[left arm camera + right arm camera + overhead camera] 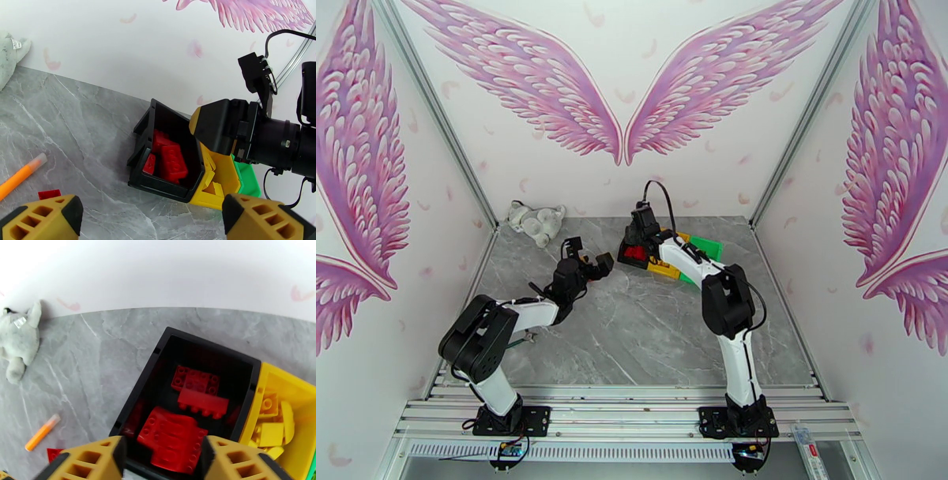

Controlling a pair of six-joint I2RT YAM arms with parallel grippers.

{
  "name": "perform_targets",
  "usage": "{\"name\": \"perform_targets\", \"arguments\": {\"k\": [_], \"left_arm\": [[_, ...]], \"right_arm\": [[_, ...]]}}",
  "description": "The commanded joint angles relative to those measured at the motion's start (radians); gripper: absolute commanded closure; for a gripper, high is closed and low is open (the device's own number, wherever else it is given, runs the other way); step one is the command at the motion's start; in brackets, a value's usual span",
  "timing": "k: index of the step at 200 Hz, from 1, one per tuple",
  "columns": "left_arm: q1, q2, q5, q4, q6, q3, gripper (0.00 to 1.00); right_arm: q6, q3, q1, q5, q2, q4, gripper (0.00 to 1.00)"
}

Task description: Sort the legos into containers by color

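Three bins stand side by side at the back of the table: a black bin, a yellow bin and a green bin. Several red legos lie in the black bin, and yellow legos lie in the yellow one. My right gripper hovers open just above the black bin's near end, with nothing between its fingers. One red lego lies on the table to the left of the bins, close to my left gripper. That gripper is open and faces the black bin.
An orange marker pen lies beside the loose red lego. A grey-white plush cat sits at the back left against the wall. The right gripper's body hangs over the bins. Bare marble table lies in front.
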Motion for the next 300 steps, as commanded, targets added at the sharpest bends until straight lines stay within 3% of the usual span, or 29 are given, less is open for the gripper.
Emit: {"name": "perform_targets", "arguments": {"k": [1,89,139,176,300], "left_arm": [[-0.002,0.01,-0.021,-0.014,0.024,0.032,0.01],[0.039,-0.065,-0.083,-0.005,0.014,-0.058,0.01],[0.115,-0.115,-0.049,0.035,-0.041,-0.151,0.01],[0.162,-0.182,-0.045,0.036,-0.052,-0.225,0.01],[0.245,-0.413,-0.062,-0.027,-0.052,-0.395,0.01]], "right_arm": [[-0.004,0.025,-0.004,0.001,0.003,-0.045,0.35],[-0.068,-0.059,0.111,-0.067,-0.051,-0.007,0.17],[-0.069,0.051,0.18,-0.112,0.047,-0.063,0.09],[-0.062,0.169,0.214,-0.134,0.145,-0.113,0.08],[-0.006,0.468,0.277,-0.176,0.411,-0.239,0.24]]}}
